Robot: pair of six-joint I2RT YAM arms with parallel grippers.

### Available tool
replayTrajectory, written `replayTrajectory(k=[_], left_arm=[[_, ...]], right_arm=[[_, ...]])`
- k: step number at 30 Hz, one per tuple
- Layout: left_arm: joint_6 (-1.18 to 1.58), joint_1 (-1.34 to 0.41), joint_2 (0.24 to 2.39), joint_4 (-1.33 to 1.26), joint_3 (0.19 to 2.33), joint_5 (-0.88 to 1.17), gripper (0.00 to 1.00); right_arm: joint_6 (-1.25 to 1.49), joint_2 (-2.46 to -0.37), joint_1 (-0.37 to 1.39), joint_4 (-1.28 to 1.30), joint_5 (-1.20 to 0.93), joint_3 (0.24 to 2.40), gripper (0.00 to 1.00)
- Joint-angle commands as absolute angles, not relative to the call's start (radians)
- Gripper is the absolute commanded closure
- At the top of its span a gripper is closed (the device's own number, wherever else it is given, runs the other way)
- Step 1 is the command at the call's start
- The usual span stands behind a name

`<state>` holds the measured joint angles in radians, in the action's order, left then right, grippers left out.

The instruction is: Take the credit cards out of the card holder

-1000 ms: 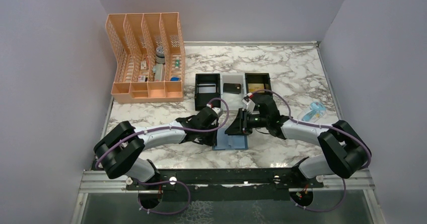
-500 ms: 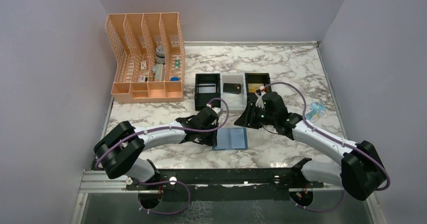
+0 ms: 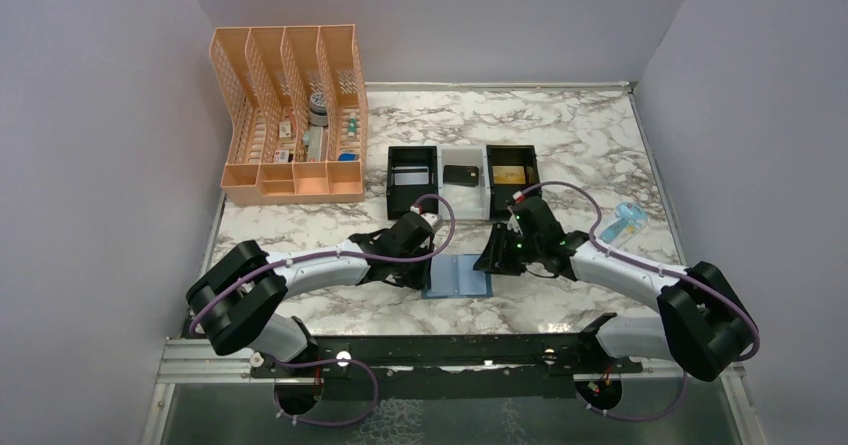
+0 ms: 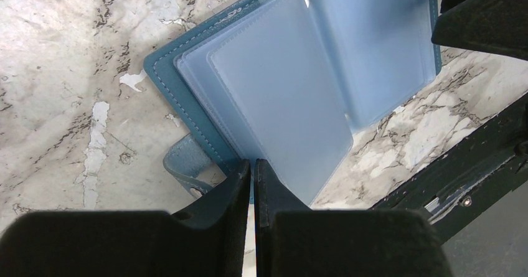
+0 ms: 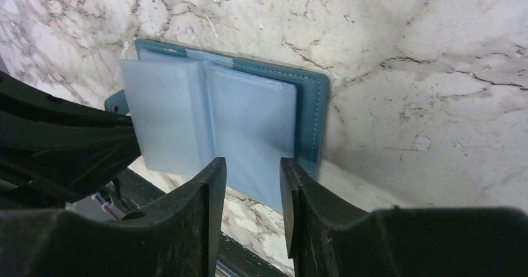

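The teal-blue card holder (image 3: 458, 276) lies open and flat on the marble, its pale pocket panels (image 4: 292, 84) showing no card. My left gripper (image 4: 252, 165) is shut on its left edge (image 3: 430, 268), next to the snap tab (image 4: 187, 165). Just above the holder's right panel (image 5: 249, 127), my right gripper (image 5: 252, 171) stands open with nothing between its fingers (image 3: 490, 258). The credit cards lie in the tray (image 3: 481, 197) behind. The silver-grey card (image 3: 410, 177) is in the left compartment, the black one (image 3: 460, 174) in the middle and the gold one (image 3: 508, 174) on the right.
An orange mesh desk organizer (image 3: 290, 115) holding small items stands at the back left. A small light-blue object (image 3: 622, 223) lies on the marble behind my right arm. The table's dark front rail (image 3: 450, 350) runs close below the card holder.
My right gripper drew back from over the card holder toward the tray, then came down again at the holder's right edge with its jaws a little wider. The left gripper has not moved.
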<state>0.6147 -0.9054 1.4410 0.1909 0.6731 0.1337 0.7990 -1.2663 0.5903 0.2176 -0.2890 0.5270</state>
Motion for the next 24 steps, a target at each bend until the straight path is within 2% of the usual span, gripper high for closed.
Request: replayTrajectory(k=[1,8,14,24], left_arm=[[0.602,-0.913,1.441,0.174,0.694,0.123,0.90],[0.597,-0.914,1.459,0.166,0.694,0.139,0.90],[0.594,-0.916,1.476,0.160,0.701,0.144,0.92],[0.595,-0.925,1.488,0.154,0.713,0.147,0.93]], right_arm=[[0.817,-1.252,0.597,0.187,-0.265,0.492,0.63],[0.805,-1.341,0.596,0.129,-0.339,0.495,0.64],[0.816,-1.302,0.596,0.039,-0.407,0.479,0.77],[0.847,-1.282,0.596,-0.012,-0.477,0.502,0.83]])
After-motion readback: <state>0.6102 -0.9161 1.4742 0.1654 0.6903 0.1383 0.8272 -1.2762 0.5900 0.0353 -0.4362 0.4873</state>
